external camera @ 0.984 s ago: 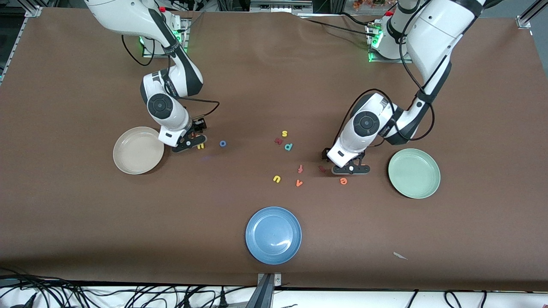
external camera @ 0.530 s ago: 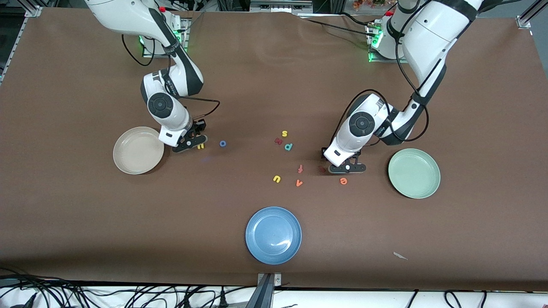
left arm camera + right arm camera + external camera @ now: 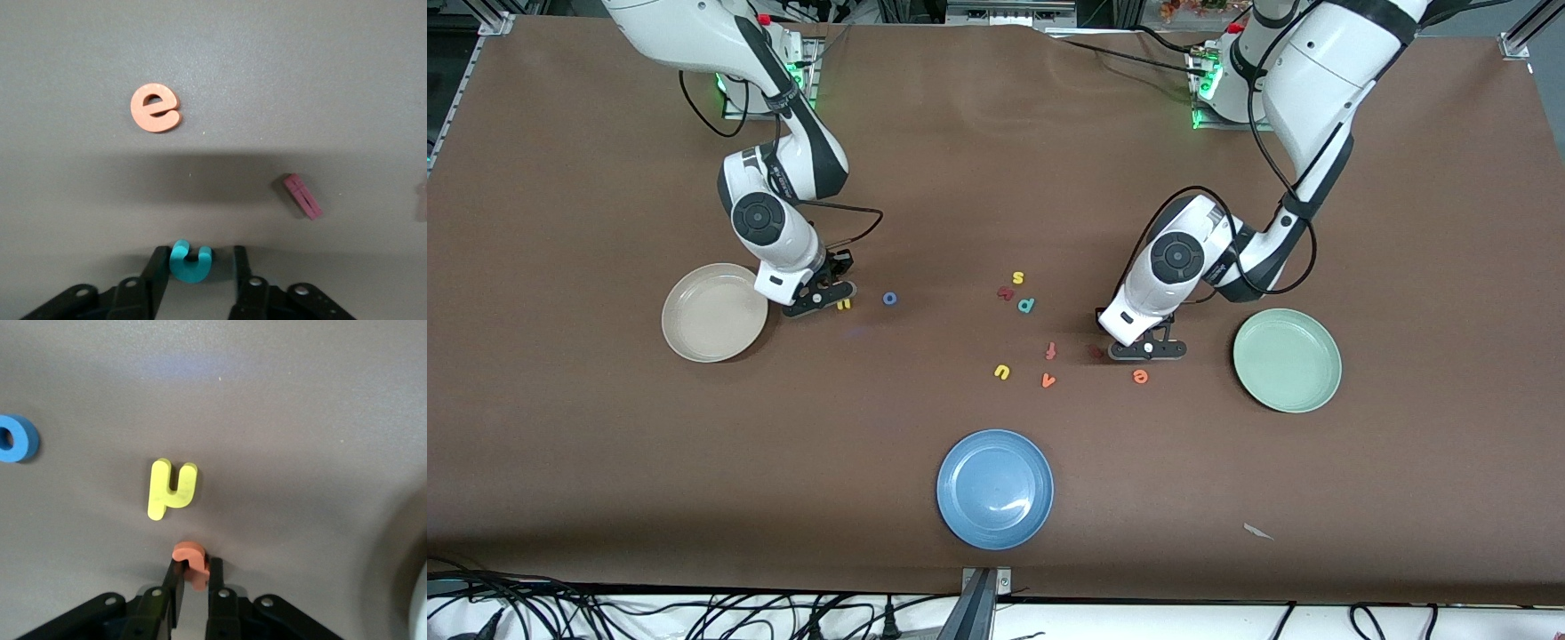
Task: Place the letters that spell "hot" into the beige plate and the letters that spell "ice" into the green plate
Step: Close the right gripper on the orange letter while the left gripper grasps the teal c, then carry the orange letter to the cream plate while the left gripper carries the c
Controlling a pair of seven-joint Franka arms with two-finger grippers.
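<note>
Right wrist view: orange t [image 3: 192,564] is clamped by right gripper [image 3: 193,577] beside yellow h [image 3: 171,489]; left wrist view: teal c [image 3: 190,261] sits between the parted fingers of left gripper [image 3: 198,267].

No printed labels or brands legible. Only readable characters are the foam letters on the desk: orange e [image 3: 155,107], yellow h [image 3: 171,489], blue o [image 3: 889,299], yellow s [image 3: 1017,278], yellow u [image 3: 1002,372], teal p [image 3: 1026,306].

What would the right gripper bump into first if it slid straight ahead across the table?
Probably the yellow foam letter h, lying just ahead of the right gripper, which is shut on the orange foam letter t. Depth is hard to judge.
</note>
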